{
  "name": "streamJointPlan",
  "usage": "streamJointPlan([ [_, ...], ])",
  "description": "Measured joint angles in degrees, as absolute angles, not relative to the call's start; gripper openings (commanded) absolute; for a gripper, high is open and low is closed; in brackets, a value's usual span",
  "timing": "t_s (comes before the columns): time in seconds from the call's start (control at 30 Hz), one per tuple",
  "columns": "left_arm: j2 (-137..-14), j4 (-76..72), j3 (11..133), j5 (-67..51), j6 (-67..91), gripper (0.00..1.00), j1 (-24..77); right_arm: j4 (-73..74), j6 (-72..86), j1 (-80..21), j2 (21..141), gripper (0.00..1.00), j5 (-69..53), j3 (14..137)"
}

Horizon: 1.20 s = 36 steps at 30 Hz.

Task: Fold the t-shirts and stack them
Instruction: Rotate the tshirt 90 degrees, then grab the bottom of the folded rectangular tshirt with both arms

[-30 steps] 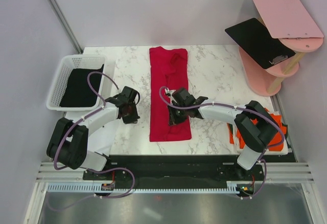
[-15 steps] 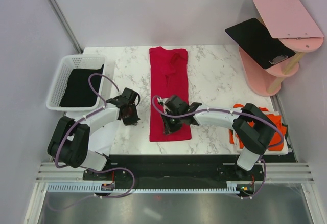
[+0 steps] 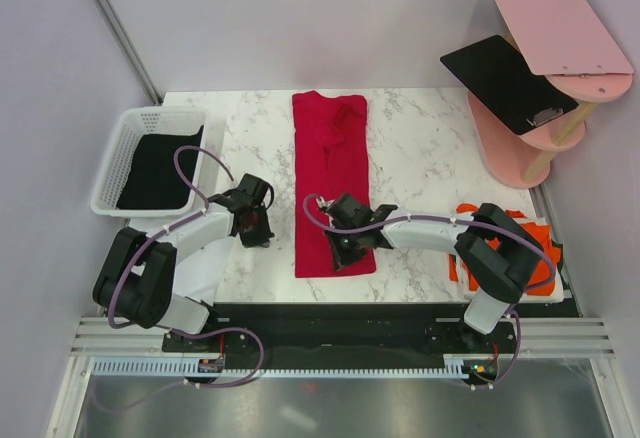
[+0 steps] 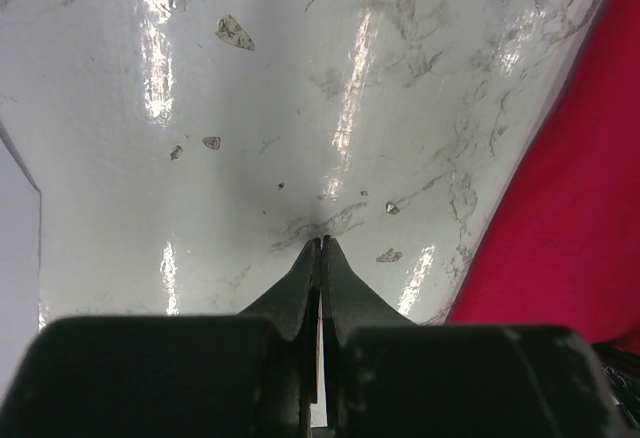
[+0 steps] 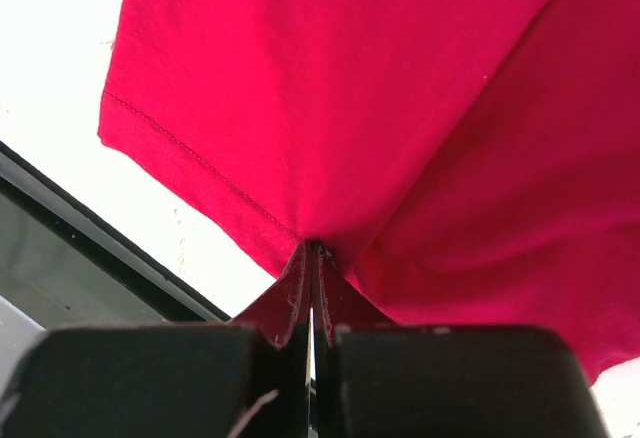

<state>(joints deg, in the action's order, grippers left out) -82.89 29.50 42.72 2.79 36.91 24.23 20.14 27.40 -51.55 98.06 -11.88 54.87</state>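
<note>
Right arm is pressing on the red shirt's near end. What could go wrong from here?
1. The right gripper presses on the crimson t-shirt near its hem; it may drag only the top layer, so sliding could open the fold.
2. The left gripper is shut over the table beside it, holding nothing, so a one-sided pull may skew the strip.

Bright, even light falls from above in my overhead view, leaving only soft shadows on the worktop. My left wrist view shows streaky white glare on its glossy surface. In my right wrist view, the surface beside the crimson t-shirt is blown out white.
</note>
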Motion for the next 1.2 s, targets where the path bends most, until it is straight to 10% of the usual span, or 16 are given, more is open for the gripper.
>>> streamJointPlan([
  [0.13,-82.70,27.97,42.28,1.85,36.86,0.19,24.25,18.72,27.64,-52.03,95.77,0.12,-9.43,52.99],
  [0.17,-82.43,27.59,41.98,1.39,36.77,0.46,24.29,18.74,27.79,-52.21,94.43,0.22,-8.49,52.18],
  [0.3,-79.31,24.71,39.20,-0.43,35.81,0.99,25.19,19.33,29.10,-52.27,82.61,0.69,-2.42,47.86],
  [0.43,-72.86,19.79,35.00,-3.29,36.18,0.99,26.20,18.17,30.89,-52.12,69.54,0.68,4.14,45.89],
  [0.67,-71.79,9.96,28.84,-9.19,38.68,0.50,27.77,18.68,35.42,-49.95,64.64,0.57,8.97,39.33],
  [1.2,-75.00,-0.89,25.41,-13.52,47.53,0.51,37.39,20.14,43.70,-45.43,63.96,0.54,7.92,28.05],
])
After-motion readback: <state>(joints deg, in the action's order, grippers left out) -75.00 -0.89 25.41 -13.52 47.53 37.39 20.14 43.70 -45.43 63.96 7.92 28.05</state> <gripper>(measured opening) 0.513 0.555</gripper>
